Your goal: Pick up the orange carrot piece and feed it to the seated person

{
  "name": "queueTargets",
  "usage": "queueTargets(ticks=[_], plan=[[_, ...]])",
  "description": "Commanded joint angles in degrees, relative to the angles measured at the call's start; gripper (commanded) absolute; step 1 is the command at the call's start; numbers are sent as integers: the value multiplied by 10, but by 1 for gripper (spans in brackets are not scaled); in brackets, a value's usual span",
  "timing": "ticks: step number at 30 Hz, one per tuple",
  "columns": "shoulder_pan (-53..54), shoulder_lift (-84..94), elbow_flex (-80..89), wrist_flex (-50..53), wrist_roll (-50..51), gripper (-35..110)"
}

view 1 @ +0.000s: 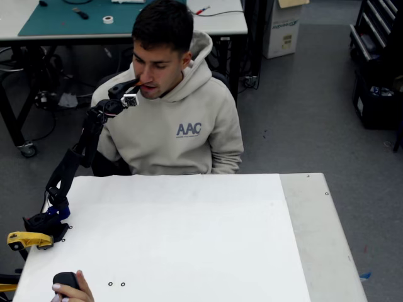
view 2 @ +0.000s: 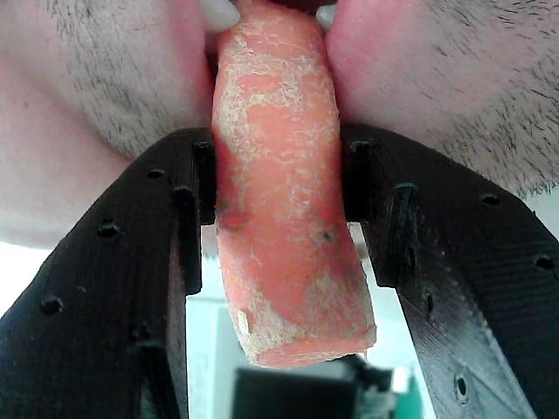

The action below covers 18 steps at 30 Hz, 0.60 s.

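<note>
Fixed view, arm: I see my black arm (view 1: 79, 151) rising from its base at the table's left edge and reaching up and back toward the seated person (view 1: 173, 107).
Fixed view, gripper: the gripper (view 1: 133, 85) is at the person's mouth, pinching the orange carrot piece (view 1: 140, 83), of which I can make out only a small orange tip at the lips.
Fixed view, person: seated behind the white table (view 1: 189, 239), in a light hoodie with blue "AAC" lettering, head tipped down toward the gripper.
Fixed view, clamp: a yellow clamp (view 1: 26, 240) sits at the arm's base, on the table's left edge.
Fixed view, hand: a hand (view 1: 72, 290) rests on a dark object at the bottom edge, left of centre.
Wrist view, gripper: the two black fingers (view 2: 131, 279) are pressed against both sides of the carrot piece (view 2: 284, 192), gripping it around its middle.
Wrist view, carrot: it stands upright between the jaws; its top end is in the person's mouth, touching the teeth, and its cut lower end hangs free below the fingers.
</note>
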State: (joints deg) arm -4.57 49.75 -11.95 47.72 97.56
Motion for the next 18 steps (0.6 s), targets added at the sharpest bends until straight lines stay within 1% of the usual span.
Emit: queueTargets(ticks=[1, 5, 7, 18], plan=[[11, 30, -38, -37, 4, 12], [33, 30, -33, -94, 4, 26], [34, 30, -31, -113, 4, 29], [41, 22, -27, -124, 4, 25]])
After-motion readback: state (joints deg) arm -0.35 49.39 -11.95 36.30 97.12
